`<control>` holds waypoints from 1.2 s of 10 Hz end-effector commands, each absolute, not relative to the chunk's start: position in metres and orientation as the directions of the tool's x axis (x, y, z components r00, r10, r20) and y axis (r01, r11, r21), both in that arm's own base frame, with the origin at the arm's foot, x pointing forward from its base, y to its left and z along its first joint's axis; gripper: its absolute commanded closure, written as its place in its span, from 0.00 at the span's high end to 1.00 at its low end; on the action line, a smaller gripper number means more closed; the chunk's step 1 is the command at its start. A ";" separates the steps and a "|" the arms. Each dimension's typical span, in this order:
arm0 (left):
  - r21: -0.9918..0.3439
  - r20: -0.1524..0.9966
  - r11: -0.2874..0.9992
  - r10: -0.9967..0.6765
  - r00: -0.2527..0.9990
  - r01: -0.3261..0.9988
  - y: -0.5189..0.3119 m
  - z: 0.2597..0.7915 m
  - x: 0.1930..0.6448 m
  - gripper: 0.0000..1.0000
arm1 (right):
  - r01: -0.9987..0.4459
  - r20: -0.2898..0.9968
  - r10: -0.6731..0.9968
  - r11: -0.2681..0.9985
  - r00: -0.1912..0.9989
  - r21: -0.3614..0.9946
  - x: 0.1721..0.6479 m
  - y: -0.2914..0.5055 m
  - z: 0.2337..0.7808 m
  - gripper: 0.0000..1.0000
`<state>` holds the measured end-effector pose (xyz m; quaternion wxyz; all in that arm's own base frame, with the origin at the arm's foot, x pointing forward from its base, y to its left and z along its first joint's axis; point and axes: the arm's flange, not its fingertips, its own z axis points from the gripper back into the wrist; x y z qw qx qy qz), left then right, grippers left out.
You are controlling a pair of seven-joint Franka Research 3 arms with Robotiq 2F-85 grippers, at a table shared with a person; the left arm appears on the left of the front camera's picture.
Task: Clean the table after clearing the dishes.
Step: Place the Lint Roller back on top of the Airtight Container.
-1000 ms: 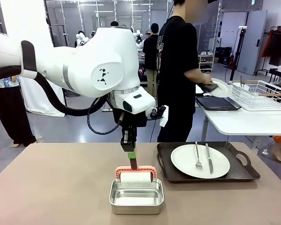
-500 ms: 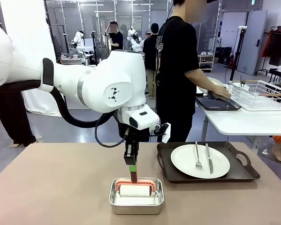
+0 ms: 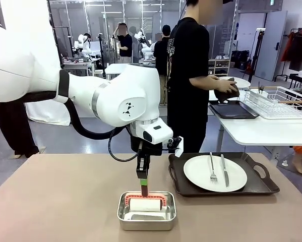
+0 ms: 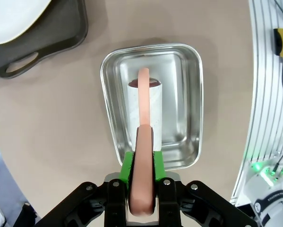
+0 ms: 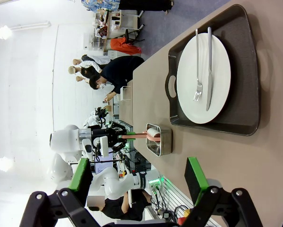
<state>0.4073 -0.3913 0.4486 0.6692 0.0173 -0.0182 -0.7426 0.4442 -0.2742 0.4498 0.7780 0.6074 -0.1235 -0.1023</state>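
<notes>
Moved since a second ago: roller [image 3: 146,204], down from the far rim of the pan [image 3: 121,218] to inside it. The left arm's bulk has shifted right and lower in the front view. The person's hands [image 3: 225,89] no longer hold a plate and are now bunched on something dark at the side table.

1. Left gripper [image 4: 142,163]. Clamped on the roller's pink handle, a green pad on either side. Judged reason: the tool is being dipped or parked in the pan ahead of wiping.

2. Roller. The white roll sits low in the pan with its long axis left-right on the table [image 3: 55,201], in line with the pan's long side. The handle rises near upright from the roll to the gripper.

3. Right gripper [image 5: 137,176]. Fingers wide apart with nothing between them. Held high, looking along the table; judged to be waiting.

4. Dishes. The plate [image 3: 198,174] is centred on the tray [image 3: 175,187], on the table right of the pan, near it but apart.
   - Fork [image 3: 212,169] and knife [image 3: 224,171] lie side by side with their long axes near-to-far. The fork's tines point toward the robot's side.
   - The tray's long axis runs left-right, with a handle cut-out at each short end, which suits a lift from the sides.
   - The dishes are not yet cleared, so that half of the table looks unready for wiping.
</notes>
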 end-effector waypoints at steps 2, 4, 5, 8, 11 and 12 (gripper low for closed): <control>0.072 -0.028 -0.078 -0.997 -0.076 0.994 -0.396 0.439 0.421 0.21 | 0.004 0.073 -0.309 0.242 0.948 0.970 0.443 -0.273 0.452 1.00; 0.047 -0.016 -0.081 -0.997 -0.081 0.996 -0.394 0.428 0.429 0.21 | 0.004 0.073 -0.309 0.242 0.948 0.970 0.443 -0.273 0.452 1.00; 0.045 -0.028 -0.082 -0.996 -0.081 0.996 -0.394 0.423 0.434 0.21 | 0.004 0.073 -0.309 0.242 0.948 0.970 0.443 -0.273 0.452 1.00; 0.056 -0.039 -0.076 -0.997 -0.074 0.996 -0.397 0.409 0.435 0.21 | 0.004 0.073 -0.309 0.242 0.948 0.970 0.443 -0.273 0.452 1.00; 0.014 -0.034 -0.067 -0.997 -0.067 0.998 -0.396 0.392 0.434 0.21 | 0.004 0.073 -0.309 0.242 0.948 0.970 0.443 -0.273 0.452 1.00; 0.014 -0.030 -0.063 -0.998 -0.063 0.998 -0.393 0.396 0.435 0.21 | 0.004 0.073 -0.309 0.242 0.948 0.970 0.443 -0.273 0.452 1.00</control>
